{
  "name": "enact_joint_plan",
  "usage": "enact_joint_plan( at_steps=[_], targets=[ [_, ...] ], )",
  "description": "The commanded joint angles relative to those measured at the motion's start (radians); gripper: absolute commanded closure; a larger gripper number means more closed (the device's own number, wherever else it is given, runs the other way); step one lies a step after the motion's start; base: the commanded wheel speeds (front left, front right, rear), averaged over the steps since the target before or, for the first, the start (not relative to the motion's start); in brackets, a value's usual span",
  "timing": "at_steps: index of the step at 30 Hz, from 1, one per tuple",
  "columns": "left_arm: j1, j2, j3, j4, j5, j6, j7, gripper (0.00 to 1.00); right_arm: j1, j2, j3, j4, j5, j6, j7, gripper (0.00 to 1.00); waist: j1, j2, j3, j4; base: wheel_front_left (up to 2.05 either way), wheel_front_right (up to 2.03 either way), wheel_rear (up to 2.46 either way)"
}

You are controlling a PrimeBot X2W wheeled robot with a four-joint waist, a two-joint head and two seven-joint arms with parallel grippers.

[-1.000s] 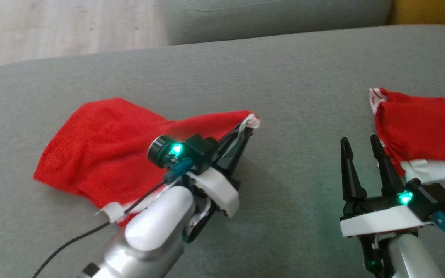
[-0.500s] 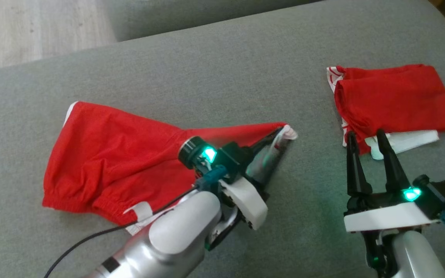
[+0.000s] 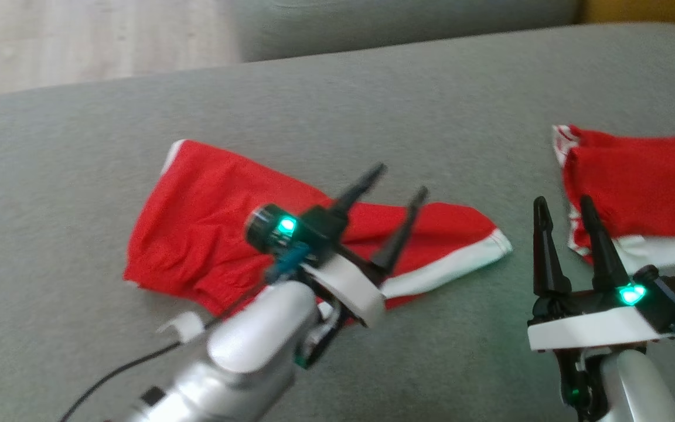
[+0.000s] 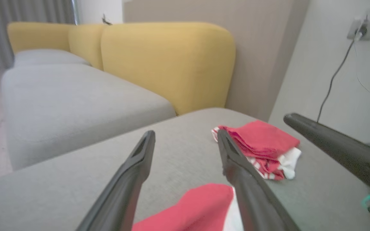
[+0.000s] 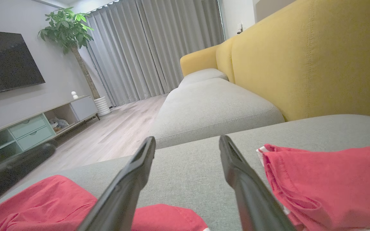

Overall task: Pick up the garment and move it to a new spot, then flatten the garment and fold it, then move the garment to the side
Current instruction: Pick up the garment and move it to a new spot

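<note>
A: The garment?
B: Matt red cloth, softly creased, with a smooth white band at its 4 o'clock edge.
A: Underneath?
B: The sofa cushion: grey woven fabric, slightly rough. Pale wood floor at 11 o'clock.
A: And the left gripper?
B: Matt black plastic fingers; glossy silver forearm.

Bare cushion offers open passage.
I see a clear lane between the garment and the folded pile.

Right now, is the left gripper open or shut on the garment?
Open. The left gripper shows fingers spread above the red garment, which lies free on the cushion.
</note>
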Motion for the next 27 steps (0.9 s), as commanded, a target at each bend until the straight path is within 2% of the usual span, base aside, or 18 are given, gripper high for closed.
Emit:
enact_joint_plan(
  at_steps=[1, 7, 11, 18, 27],
  targets=[
    [-0.032, 0.021, 0.045, -0.033, -0.005, 0.008, -0.013, 0.00, -0.019, -0.004, 0.020, -0.034, -0.008, -0.001, -0.011, 0.00, 0.0000, 0.0000, -0.025, 0.040, 0.00, 0.00, 0.00],
    [0.071, 0.132, 0.159, -0.125, -0.036, 0.072, -0.046, 0.00, 0.006, -0.004, 0.000, -0.037, -0.023, -0.001, -0.011, 0.00, 0.0000, 0.0000, -0.051, 0.129, 0.00, 0.00, 0.00],
    [0.183, 0.196, 0.215, -0.184, -0.061, 0.110, -0.051, 0.00, 0.024, -0.004, -0.006, -0.029, -0.032, -0.001, -0.011, 0.00, 0.0000, 0.0000, -0.062, 0.164, 0.00, 0.00, 0.00],
    [0.311, 0.254, 0.306, -0.233, -0.086, 0.164, -0.054, 0.00, 0.026, -0.004, 0.009, -0.023, -0.033, -0.001, -0.011, 0.00, 0.0000, 0.0000, -0.057, 0.160, 0.00, 0.00, 0.00],
    [0.257, 0.314, 0.349, -0.114, -0.106, 0.218, 0.055, 0.00, 0.011, -0.004, 0.028, -0.018, -0.032, -0.001, -0.011, 0.00, 0.0000, 0.0000, -0.024, 0.102, 0.00, 0.00, 0.00]
  ],
)
